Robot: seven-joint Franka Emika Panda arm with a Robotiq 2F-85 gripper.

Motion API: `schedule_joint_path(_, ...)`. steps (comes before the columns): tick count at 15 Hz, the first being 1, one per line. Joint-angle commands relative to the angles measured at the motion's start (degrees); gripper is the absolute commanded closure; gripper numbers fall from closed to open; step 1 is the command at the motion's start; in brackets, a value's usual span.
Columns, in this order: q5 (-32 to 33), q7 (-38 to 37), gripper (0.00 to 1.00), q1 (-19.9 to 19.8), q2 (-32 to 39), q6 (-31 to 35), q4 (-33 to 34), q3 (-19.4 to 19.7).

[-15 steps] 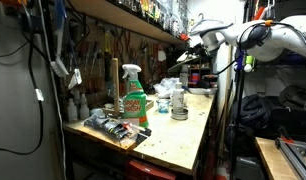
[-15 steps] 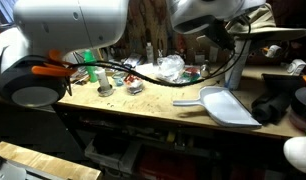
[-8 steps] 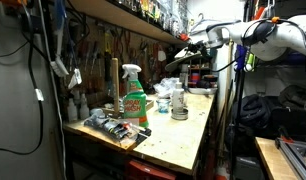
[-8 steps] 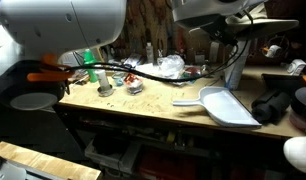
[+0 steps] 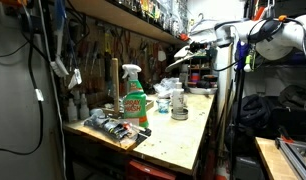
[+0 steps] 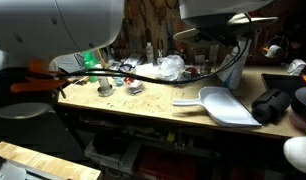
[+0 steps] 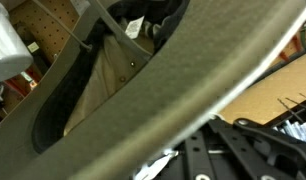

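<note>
My gripper (image 5: 196, 47) is high above the far end of the wooden workbench (image 5: 183, 135), close to the shelf. It seems shut on a dark grey-green curved object (image 5: 178, 63) that hangs out from it toward the bench. That object fills the wrist view (image 7: 143, 90) as a wide curved band, with the black finger links (image 7: 198, 160) below it. In an exterior view the gripper (image 6: 218, 30) and the flat grey object (image 6: 261, 20) sit at the top edge. The fingertips themselves are hidden.
A green spray bottle (image 5: 134, 100), a crumpled plastic bag (image 5: 168, 88), a round tin (image 5: 179, 113) and a heap of tools (image 5: 113, 127) stand on the bench. A grey dustpan (image 6: 221, 104) lies on the bench near a black bag (image 6: 275, 103). A loaded shelf (image 5: 123, 15) overhangs the bench.
The arm has lifted a little and swung slightly, carrying the grey-green object with it. A white cylinder beneath that object has tilted; the other things on the bench have not moved.
</note>
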State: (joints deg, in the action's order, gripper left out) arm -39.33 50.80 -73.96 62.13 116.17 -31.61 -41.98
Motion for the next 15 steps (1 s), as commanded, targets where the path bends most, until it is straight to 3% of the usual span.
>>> schedule_joint_path(1,-0.9,3.4,0.99,-3.3,-1.4,-7.1,-2.9,-1.4)
schedule_joint_path(9,-1.0,4.9,0.99,-6.2,-2.0,-25.8,-4.3,-1.7)
schedule_joint_path(15,-1.5,3.8,0.99,-7.1,-2.5,-33.2,-5.8,-2.6)
